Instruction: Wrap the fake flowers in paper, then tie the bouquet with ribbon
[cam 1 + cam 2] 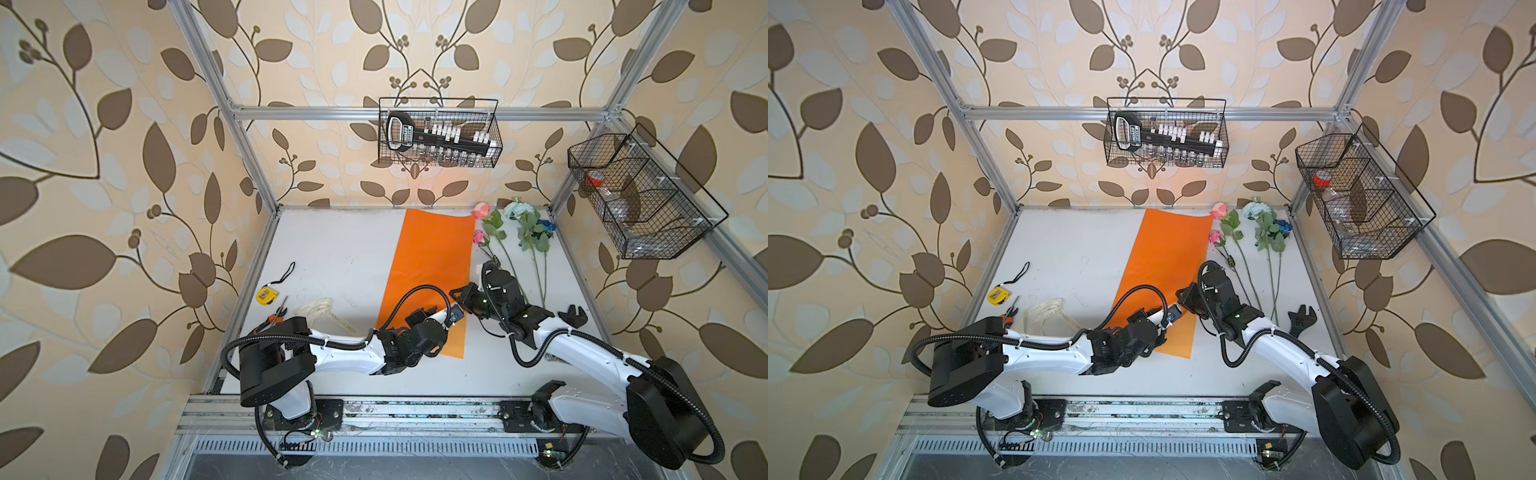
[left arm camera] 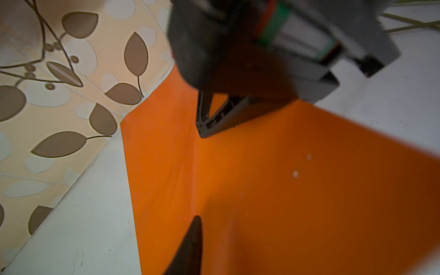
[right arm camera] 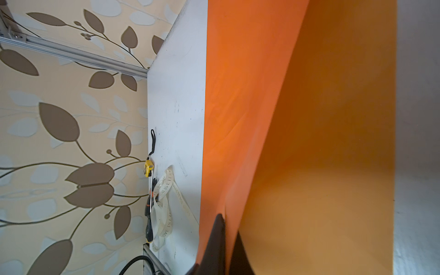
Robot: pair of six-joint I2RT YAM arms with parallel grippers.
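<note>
Loose flowers (image 1: 530, 232) beside orange paper (image 1: 432, 257), edge apparently lifted

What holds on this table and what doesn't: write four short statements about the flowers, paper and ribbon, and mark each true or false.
1. The flowers are already wrapped in the orange wrapping paper. False: they lie bare on the table, right of the sheet.
2. The right gripper is shut on an edge of the paper. True.
3. The cream ribbon is tied round the stems. False: it lies loose near the yellow tape measure, across the paper from the flowers.
4. The tape measure lies left of the paper. True.
</note>
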